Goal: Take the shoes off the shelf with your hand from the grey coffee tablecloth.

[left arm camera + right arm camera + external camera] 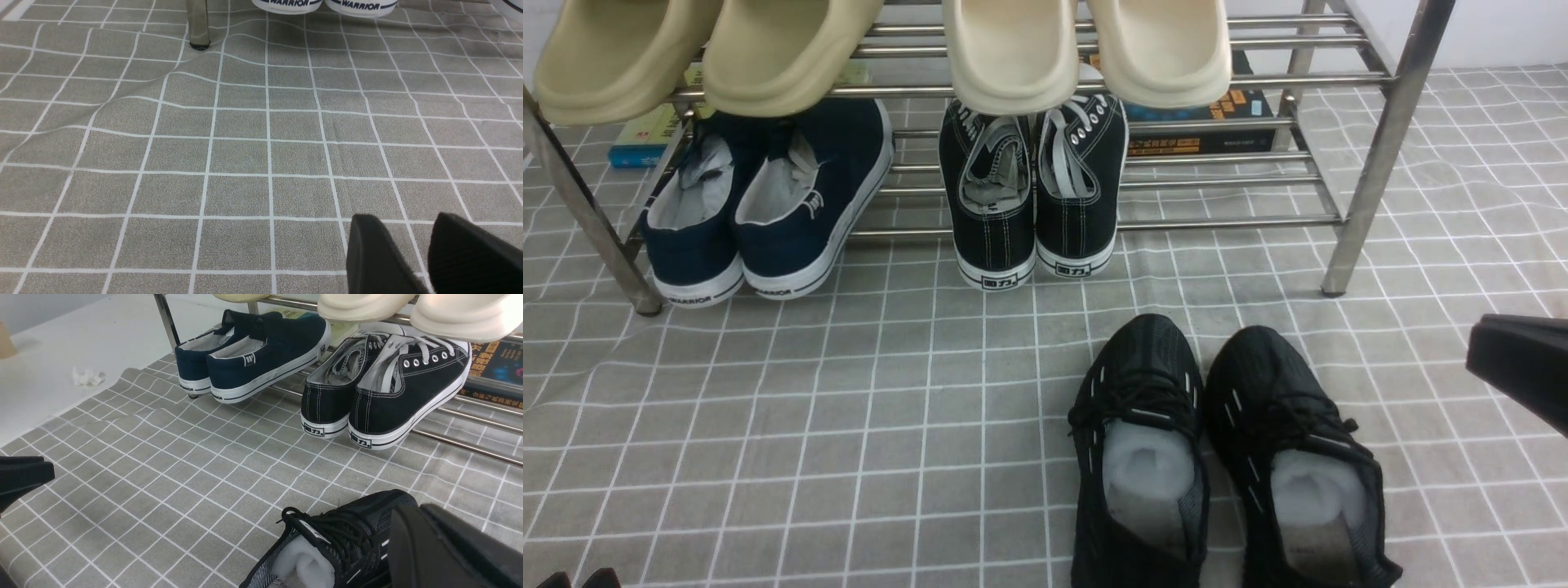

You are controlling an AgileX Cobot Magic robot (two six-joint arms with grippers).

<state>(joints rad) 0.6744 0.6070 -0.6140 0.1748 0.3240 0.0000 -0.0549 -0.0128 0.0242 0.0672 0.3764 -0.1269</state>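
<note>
Cloth first — grey coffee tablecloth (768, 425) lying over the table, rippling beside the near left leg of the shelf (1380, 155). Standing at the far side of the cloth, that shelf, holding tan slippers (698, 49) and cream slippers (1086, 45) on the upper bars, and below them, from the left, navy white-soled shoes (760, 204) and black canvas shoes (1033, 192), heels hanging out over the front bar. Showing behind the bars, a blue book (645, 139) at the left and a dark box (1217, 122) at the right.

Resting low over bare cloth at the near left, left claw (412, 253) — two dark fingers standing slightly apart, gripping nothing.

Sitting on the cloth in front of the shelf and right of centre, well off the bars, the shoes (1225, 457) — side by side, toes pointing toward the shelf, white paper filling both openings.

Hovering just right of the shoes, right claw (220, 510) — one finger (22, 475) and the other (449, 547) nearly touching, the nearer shoe lying just beside the second, nothing clamped between.
</note>
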